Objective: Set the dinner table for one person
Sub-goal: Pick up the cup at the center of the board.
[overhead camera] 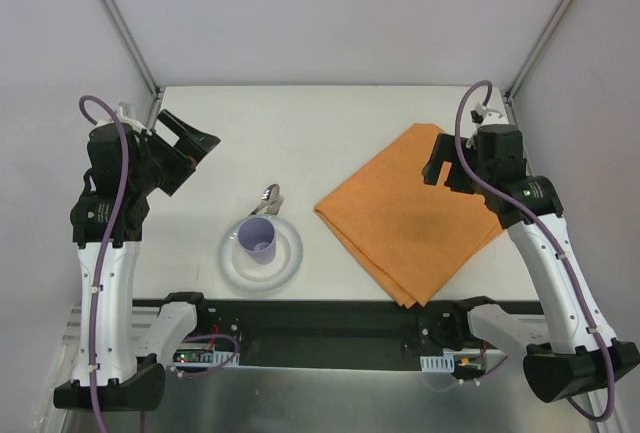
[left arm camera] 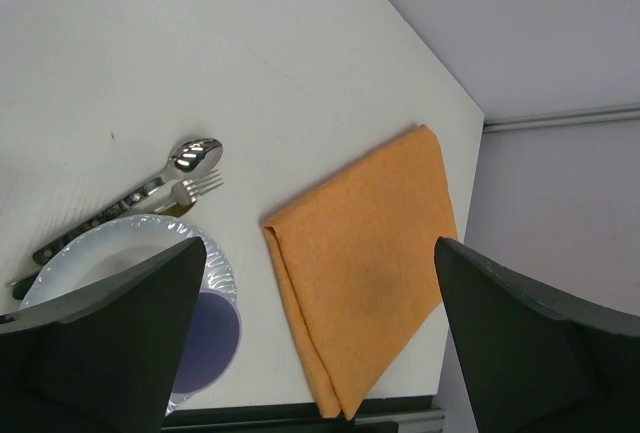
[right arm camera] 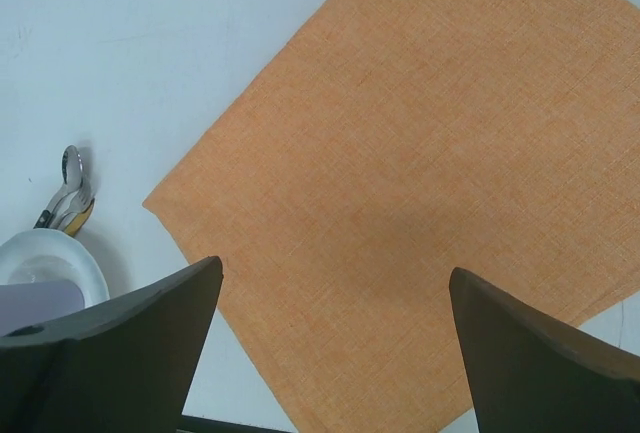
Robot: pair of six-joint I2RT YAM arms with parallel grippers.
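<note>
The white tabletop (overhead camera: 300, 138) fills the floor of the grey-walled enclosure, stretching from the arm bases at its near edge to the back wall. An orange folded cloth (overhead camera: 415, 213) is laid on its right half, turned cornerwise, so that one corner points to the far edge and another reaches the near edge. A white plate (overhead camera: 232, 258) is seen close to the near edge, left of the middle and apart from the cloth. A purple cup (overhead camera: 260, 240) stands upright on the plate. A spoon (left arm camera: 190, 158) and a fork (left arm camera: 200, 186) lie side by side on the tabletop just beyond the plate's far rim, with their heads pointed away from it and their handles running up to that rim. Whether the handles are tucked under the plate cannot be told.

The left fingers (left arm camera: 110, 343) are held spread wide above the left edge of the tabletop, with nothing between them. The right fingers (right arm camera: 110, 353) are likewise spread wide and empty, held above the cloth near the right edge without touching it.
</note>
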